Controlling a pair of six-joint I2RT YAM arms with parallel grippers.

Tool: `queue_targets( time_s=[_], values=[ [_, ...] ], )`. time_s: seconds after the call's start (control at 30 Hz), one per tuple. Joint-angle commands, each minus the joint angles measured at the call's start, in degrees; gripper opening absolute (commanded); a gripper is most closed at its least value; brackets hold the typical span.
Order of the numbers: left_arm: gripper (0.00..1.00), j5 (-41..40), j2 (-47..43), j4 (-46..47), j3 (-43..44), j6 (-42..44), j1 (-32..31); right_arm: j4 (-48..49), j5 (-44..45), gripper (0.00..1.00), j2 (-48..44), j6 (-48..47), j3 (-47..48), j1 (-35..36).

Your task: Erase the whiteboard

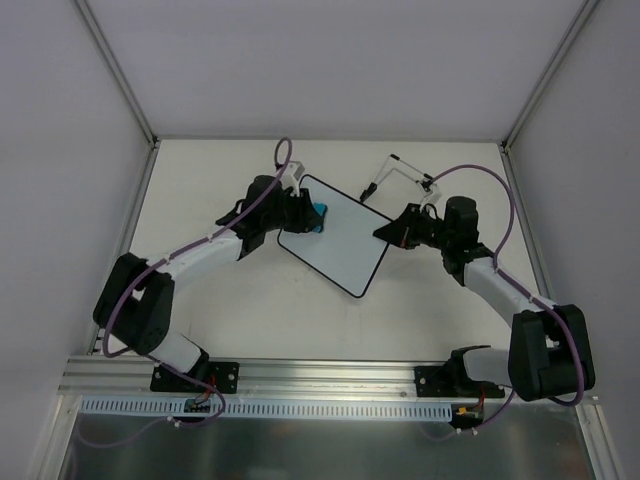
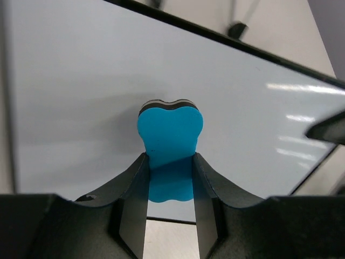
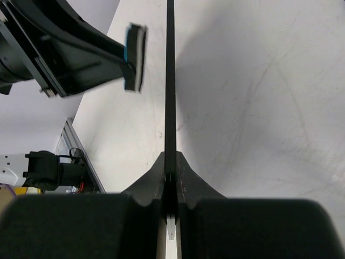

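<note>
Two grippers meet at the whiteboard (image 1: pixel 338 242), which is over the middle of the table (image 1: pixel 250 300). The right gripper (image 3: pixel 171 164) has its jaws pinching the whiteboard's black-framed right edge. The left gripper (image 2: pixel 170 162) has its jaws clamped on a blue eraser (image 2: pixel 170 129), held just beside the whiteboard's face near its left corner.
</note>
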Motion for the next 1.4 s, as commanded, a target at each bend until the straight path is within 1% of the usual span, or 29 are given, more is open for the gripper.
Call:
queue_targets(
  time_s=[0.0,0.1,0.17,0.2,0.23,0.3,0.43,0.47,0.63,0.7,0.8,0.93,0.97,1.0,1.03,1.07,1.13,1.17,1.2,1.33,1.37],
  values=[
    [0.00,-13.85,-9.64,-3.33,-4.96,-2.29,4.10,1.41,-2.41,0.01,-0.02,-2.35,2.07,0.25],
    [0.00,-21.87,-15.10,-6.42,-9.79,-2.37,7.07,1.41,-2.32,0.00,0.51,-2.88,3.04,0.16],
    [0.00,-24.53,-18.08,-8.97,-12.44,-2.90,8.75,1.50,-2.15,0.00,0.95,-3.05,3.65,0.25],
    [0.00,-25.24,-18.80,-9.59,-13.58,-2.99,10.59,1.50,-2.32,0.00,1.03,-3.05,3.92,0.16],
    [0.00,-27.16,-19.24,-11.25,-15.60,-3.60,11.39,1.50,-2.41,0.00,1.21,-3.05,4.09,0.25],
    [0.00,-28.32,-19.86,-11.88,-17.54,-4.13,12.80,1.50,-2.67,0.00,1.21,-3.14,4.88,0.07],
    [0.00,-28.15,-18.02,-12.05,-20.71,-7.89,15.87,1.50,-3.20,0.00,1.39,-3.41,6.82,-0.19],
    [0.00,-27.62,-16.62,-13.53,-20.80,-8.43,15.88,1.50,-3.46,0.00,1.56,-3.41,7.34,-0.19],
    [0.00,-26.48,-12.22,-15.57,-19.49,-10.46,16.05,1.41,-5.22,0.00,2.61,-3.41,12.78,-1.16],
    [0.03,-26.30,-10.28,-16.35,-18.70,-10.81,15.97,1.41,-5.75,0.00,2.97,-3.41,14.37,-2.03],
    [0.05,-26.12,-7.91,-17.24,-17.82,-10.98,15.97,1.41,-7.67,0.00,3.41,-3.49,17.54,-4.31],
    [0.24,-25.51,-5.89,-18.38,-15.54,-11.07,15.97,1.41,-11.90,0.00,4.72,-4.28,21.14,-8.79],
    [0.35,-25.42,-5.27,-19.25,-15.01,-10.90,15.97,1.50,-12.60,0.00,4.90,-4.81,22.54,-9.76],
    [0.41,-25.25,-5.18,-19.78,-14.39,-10.81,15.97,1.41,-14.17,0.00,5.34,-5.07,23.34,-11.34],
    [0.57,-24.81,-5.44,-20.31,-13.25,-10.46,15.97,1.41,-14.88,0.00,6.21,-5.34,24.13,-12.57],
    [0.65,-24.63,-5.79,-21.71,-12.63,-10.28,15.97,1.33,-15.41,0.00,6.83,-5.43,24.92,-13.80],
    [0.76,-24.02,-7.02,-23.38,-10.53,-9.41,15.97,1.41,-17.61,0.00,7.80,-5.86,27.29,-17.06],
    [0.84,-23.06,-9.03,-24.44,-9.65,-9.06,15.97,1.24,-18.40,0.00,8.85,-6.30,28.17,-18.11],
    [0.98,-22.79,-10.35,-26.27,-8.94,-8.70,15.97,1.24,-19.10,0.00,9.55,-6.57,28.87,-20.21],
    [0.99,-22.52,-17.82,-29.63,-5.60,-4.32,16.05,1.24,-23.93,0.00,13.77,-7.53,33.44,-25.13],
    [0.99,-22.87,-21.05,-29.89,-5.51,-3.44,16.05,1.15,-24.99,0.00,14.56,-7.97,34.15,-25.94]
  ],
)
